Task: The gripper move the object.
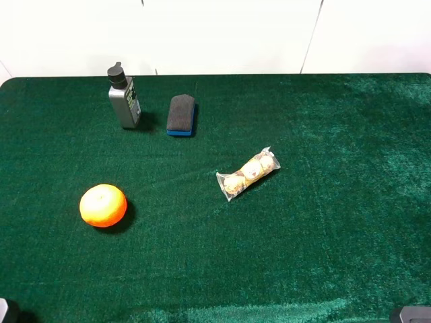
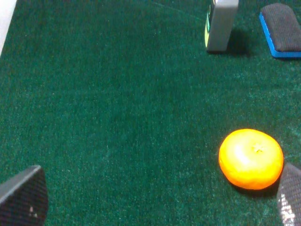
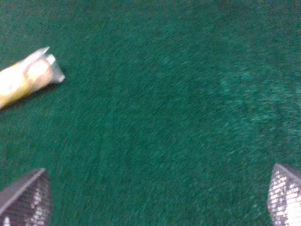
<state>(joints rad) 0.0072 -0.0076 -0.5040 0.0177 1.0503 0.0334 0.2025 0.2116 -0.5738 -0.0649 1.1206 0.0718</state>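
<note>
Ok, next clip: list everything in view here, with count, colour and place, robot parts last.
table: one, dark green felt-like cover, fills the scene.
bottle: one, grey with black cap, upright, far left.
eraser block: one, dark grey top over blue base, lying just right of the bottle, apart from it.
orange: one, bright orange, near left, alone.
bun packet: one, clear wrap with round pale buns, lying diagonally near the middle.
left pincer: one, black, open, empty, over bare cloth near the orange.
right pincer: one, black, open, empty, over bare cloth right of the bun packet.
</note>
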